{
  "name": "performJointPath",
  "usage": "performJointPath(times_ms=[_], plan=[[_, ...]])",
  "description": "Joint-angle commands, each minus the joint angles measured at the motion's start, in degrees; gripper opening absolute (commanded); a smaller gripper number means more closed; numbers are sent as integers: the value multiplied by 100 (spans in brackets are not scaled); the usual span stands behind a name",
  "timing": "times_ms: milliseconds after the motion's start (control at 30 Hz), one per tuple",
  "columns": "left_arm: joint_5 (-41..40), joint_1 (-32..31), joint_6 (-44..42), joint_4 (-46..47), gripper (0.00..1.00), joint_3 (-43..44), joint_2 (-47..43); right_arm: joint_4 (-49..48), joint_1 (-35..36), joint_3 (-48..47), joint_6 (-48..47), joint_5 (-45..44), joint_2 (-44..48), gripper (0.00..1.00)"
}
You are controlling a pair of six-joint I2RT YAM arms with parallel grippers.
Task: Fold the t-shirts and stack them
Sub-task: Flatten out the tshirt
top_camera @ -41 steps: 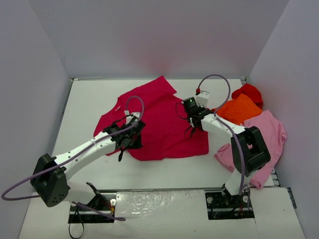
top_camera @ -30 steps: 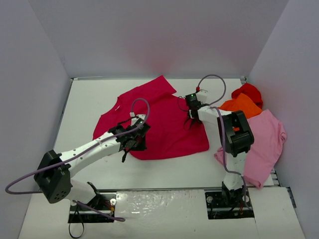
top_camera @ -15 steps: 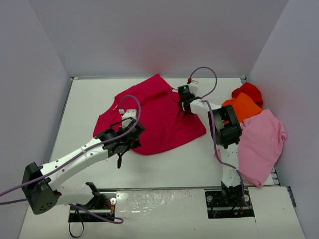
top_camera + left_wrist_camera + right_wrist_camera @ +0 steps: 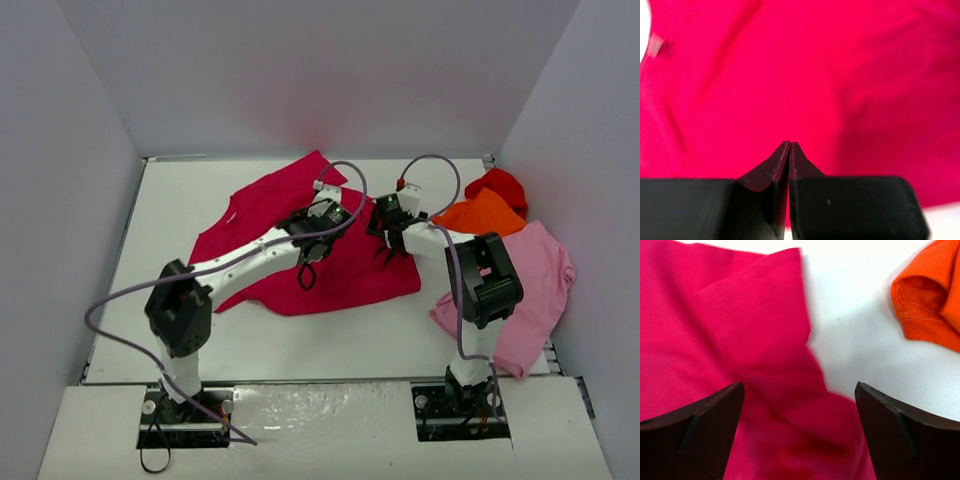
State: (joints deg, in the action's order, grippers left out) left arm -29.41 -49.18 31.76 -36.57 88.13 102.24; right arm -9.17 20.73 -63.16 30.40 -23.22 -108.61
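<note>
The crimson-magenta t-shirt (image 4: pixel 265 205) lies spread across the middle of the table, wrinkled. My left gripper (image 4: pixel 315 240) reaches over its centre. In the left wrist view the left gripper (image 4: pixel 790 145) is shut tip to tip well above the crimson cloth (image 4: pixel 850 75), and no fold shows between the tips. My right gripper (image 4: pixel 391 232) hangs open over the shirt's right edge. The right wrist view shows that right gripper (image 4: pixel 799 390) with its jaws wide apart above the crimson cloth (image 4: pixel 720 320), holding nothing. Orange (image 4: pixel 485 215), red (image 4: pixel 498 185) and light pink (image 4: pixel 530 275) t-shirts lie heaped at the right.
The orange t-shirt (image 4: pixel 930 300) lies a short way right of the right gripper, with bare white table (image 4: pixel 855 325) between them. White walls enclose the table on three sides. Bare tabletop (image 4: pixel 170 210) shows left of the crimson shirt and along the near edge (image 4: pixel 340 345).
The left gripper has swung from the shirt's lower left edge up and right to its middle, still shut. The right gripper has opened and come down lower over the shirt's right edge.
</note>
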Motion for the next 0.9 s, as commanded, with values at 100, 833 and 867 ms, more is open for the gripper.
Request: performJointPath(times_ms=[100, 833, 867], plan=[[936, 587, -700, 90, 0, 2023, 1714, 142, 255, 292, 88, 256, 1871, 89], [2208, 2004, 74, -321, 0, 2465, 3333, 1413, 865, 1602, 433, 647, 4880, 84], [1947, 2063, 64, -379, 0, 2391, 3280, 1506, 875, 1626, 477, 700, 4900, 84]])
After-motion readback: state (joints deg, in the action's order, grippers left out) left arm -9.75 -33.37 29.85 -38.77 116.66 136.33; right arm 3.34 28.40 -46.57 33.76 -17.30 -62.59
